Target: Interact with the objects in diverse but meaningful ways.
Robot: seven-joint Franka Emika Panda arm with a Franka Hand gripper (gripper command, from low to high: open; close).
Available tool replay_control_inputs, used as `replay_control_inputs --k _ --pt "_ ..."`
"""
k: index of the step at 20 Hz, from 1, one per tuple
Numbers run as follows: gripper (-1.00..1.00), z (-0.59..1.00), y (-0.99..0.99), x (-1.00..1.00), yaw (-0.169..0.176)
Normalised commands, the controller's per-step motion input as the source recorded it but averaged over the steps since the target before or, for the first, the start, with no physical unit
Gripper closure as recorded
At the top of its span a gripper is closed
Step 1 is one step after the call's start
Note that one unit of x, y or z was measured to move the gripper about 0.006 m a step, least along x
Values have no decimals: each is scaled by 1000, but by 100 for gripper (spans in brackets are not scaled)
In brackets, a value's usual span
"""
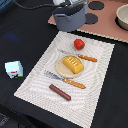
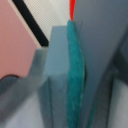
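The grey pot (image 1: 70, 17) hangs in my gripper above the far edge of the placemat, overlapping the pink stove board. My gripper (image 1: 70, 3) holds its rim from above and looks shut on it. In the wrist view a teal finger pad (image 2: 75, 80) presses against the grey pot wall (image 2: 102, 45), and a sliver of the red tomato (image 2: 71, 9) shows beyond. The tomato (image 1: 79, 44) lies on the mat just in front of the pot. The yellow ridged bread (image 1: 73, 63) rests on the tan plate (image 1: 61, 70). The brown sausage (image 1: 60, 92) lies near the mat's front. The milk carton (image 1: 14, 69) stands off the mat on the exterior view's left.
A striped placemat (image 1: 37, 85) covers the dark table. An orange-handled fork (image 1: 82, 57) and knife (image 1: 67, 81) flank the plate. The pink stove board (image 1: 107, 27) with black burners holds a tan bowl (image 1: 122, 16) at the far right of the exterior view.
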Motion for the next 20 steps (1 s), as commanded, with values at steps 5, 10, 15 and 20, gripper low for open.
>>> replay_control_inputs --k 5,10,15,20 --pt "100 281 711 763 0" --pt "100 319 733 762 0" --pt "100 291 766 675 0" --pt "100 296 768 651 0"
